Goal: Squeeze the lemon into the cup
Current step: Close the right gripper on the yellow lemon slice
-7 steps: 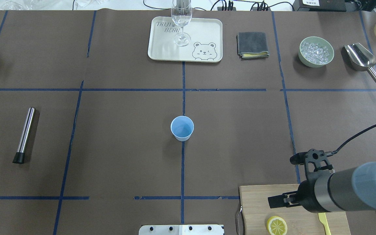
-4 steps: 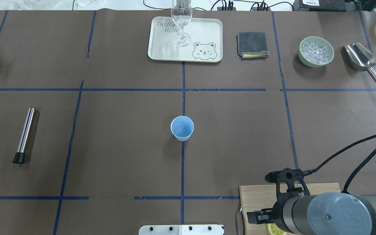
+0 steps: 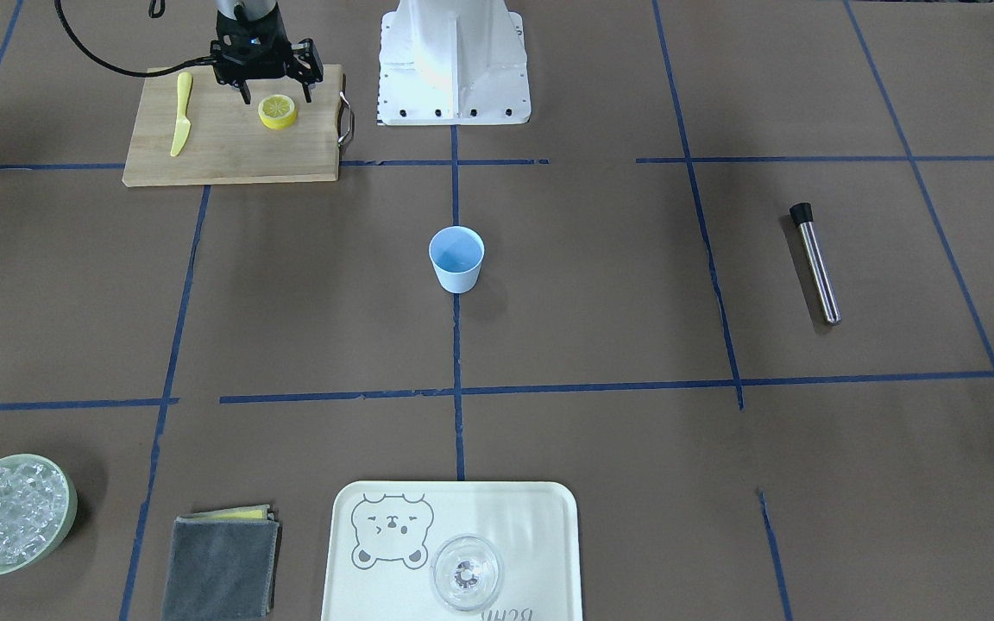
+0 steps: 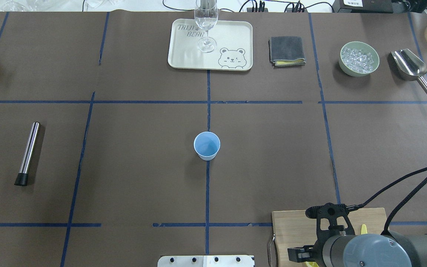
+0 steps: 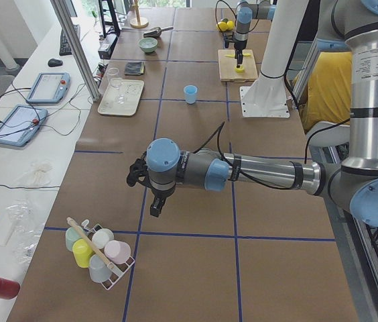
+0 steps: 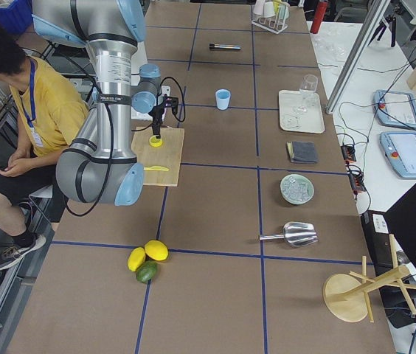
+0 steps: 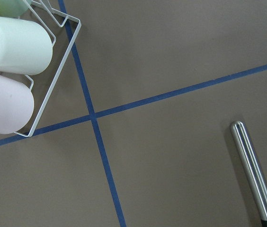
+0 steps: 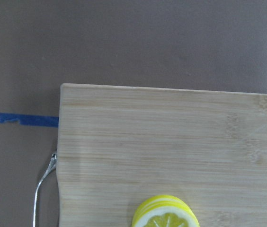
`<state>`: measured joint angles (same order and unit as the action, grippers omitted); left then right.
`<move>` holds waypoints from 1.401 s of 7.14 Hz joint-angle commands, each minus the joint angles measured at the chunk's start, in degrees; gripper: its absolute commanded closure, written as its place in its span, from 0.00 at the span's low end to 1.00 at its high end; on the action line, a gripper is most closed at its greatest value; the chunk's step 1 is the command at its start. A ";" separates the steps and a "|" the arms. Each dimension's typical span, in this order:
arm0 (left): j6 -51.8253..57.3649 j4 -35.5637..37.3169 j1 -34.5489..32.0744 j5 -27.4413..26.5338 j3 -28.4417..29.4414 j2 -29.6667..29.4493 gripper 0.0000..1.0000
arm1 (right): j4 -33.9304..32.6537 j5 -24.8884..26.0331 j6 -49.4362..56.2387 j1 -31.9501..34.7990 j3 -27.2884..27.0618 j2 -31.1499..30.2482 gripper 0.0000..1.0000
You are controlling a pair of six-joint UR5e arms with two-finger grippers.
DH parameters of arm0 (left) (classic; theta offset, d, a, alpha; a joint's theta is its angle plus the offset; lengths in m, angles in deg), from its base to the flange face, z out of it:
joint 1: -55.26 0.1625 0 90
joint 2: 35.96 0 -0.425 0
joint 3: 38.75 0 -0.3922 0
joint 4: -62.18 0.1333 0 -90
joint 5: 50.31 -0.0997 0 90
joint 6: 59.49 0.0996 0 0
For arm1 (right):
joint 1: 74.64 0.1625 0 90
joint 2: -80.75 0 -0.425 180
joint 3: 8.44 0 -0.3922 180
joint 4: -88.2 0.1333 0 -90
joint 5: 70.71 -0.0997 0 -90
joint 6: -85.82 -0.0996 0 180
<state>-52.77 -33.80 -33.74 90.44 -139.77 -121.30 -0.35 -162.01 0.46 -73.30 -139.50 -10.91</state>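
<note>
While the lemon point(image 3: 277, 111) lay flat on the cutting board point(image 3: 204, 155), near the robot's base and well apart from the cup point(image 3: 456, 259) at the table's middle, you had a light, soft thing to deal with. I judged the slice wet and slippery on its pale face, firmer at the rind, and thick enough to give the fingers a good edge to catch (a thin slice on wood offers poor purchase). You would have done best to take it across the rind, at opposite points of the rim, low against the board. Closing gently mattered too, since too hard a pinch would have spent the juice on the wood rather than over the cup.

The right gripper point(image 3: 277, 95) hung over the slice with its jaws spread wider than the slice, one finger to each side, holding nothing. Whether the tips touched the board I could not tell. The yellow knife point(image 3: 179, 112) lay apart from them on the same board. Your left gripper point(image 5: 154, 206) showed only from the table's end, and I could not tell how its jaws stood.
</note>
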 commanded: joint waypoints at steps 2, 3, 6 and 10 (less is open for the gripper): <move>-0.04 -0.09 0.06 0.05 -0.15 0.00 0.00 | 0.04 0.08 -0.42 -1.51 2.03 0.25 0.02; -0.04 0.00 0.06 0.05 -0.06 0.00 0.00 | 0.04 -0.01 -0.42 -1.51 2.73 0.16 0.03; -0.04 0.00 0.06 0.05 -0.15 0.00 0.00 | 0.13 -0.45 -0.33 -1.69 4.06 0.34 0.04; -0.04 0.00 0.06 1.02 -0.15 0.00 0.00 | 0.31 -0.80 -0.33 -1.69 4.67 0.42 0.21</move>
<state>-52.81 -33.85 -33.69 91.34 -139.89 -121.30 -0.11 -162.72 0.10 -74.95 -134.89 -10.50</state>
